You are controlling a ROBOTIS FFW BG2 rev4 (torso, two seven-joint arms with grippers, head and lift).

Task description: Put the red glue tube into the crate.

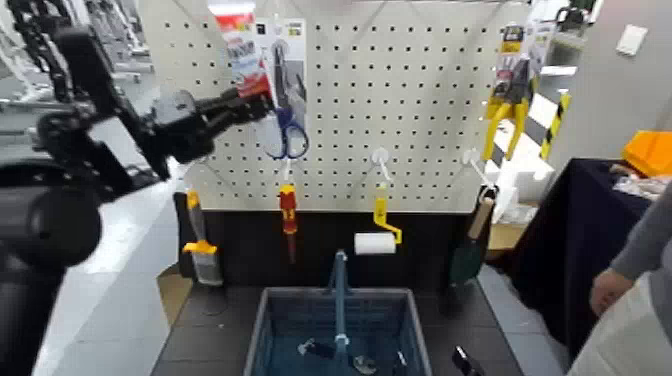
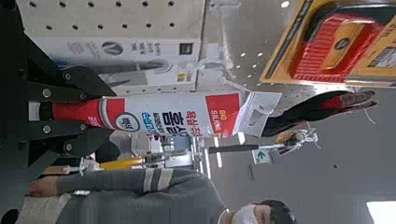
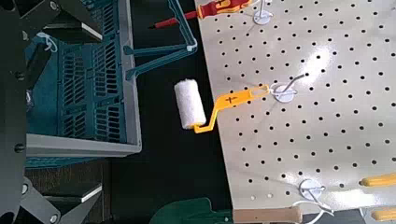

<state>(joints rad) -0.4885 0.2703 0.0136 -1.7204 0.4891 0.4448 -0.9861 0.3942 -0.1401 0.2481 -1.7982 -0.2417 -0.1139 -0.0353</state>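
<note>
The red glue tube is held high in front of the white pegboard. My left gripper is raised to the tube's lower end, and its fingers are shut on the tube. In the left wrist view the tube lies between the two dark fingers. The blue-grey crate stands below on the dark table, with its blue handle bar upright. My right gripper waits low beside the crate and is open. In the right wrist view it is next to the crate.
On the pegboard hang blue scissors, a red and yellow screwdriver, a yellow-handled paint roller, yellow pliers, a trowel and a brush. A person stands at the right.
</note>
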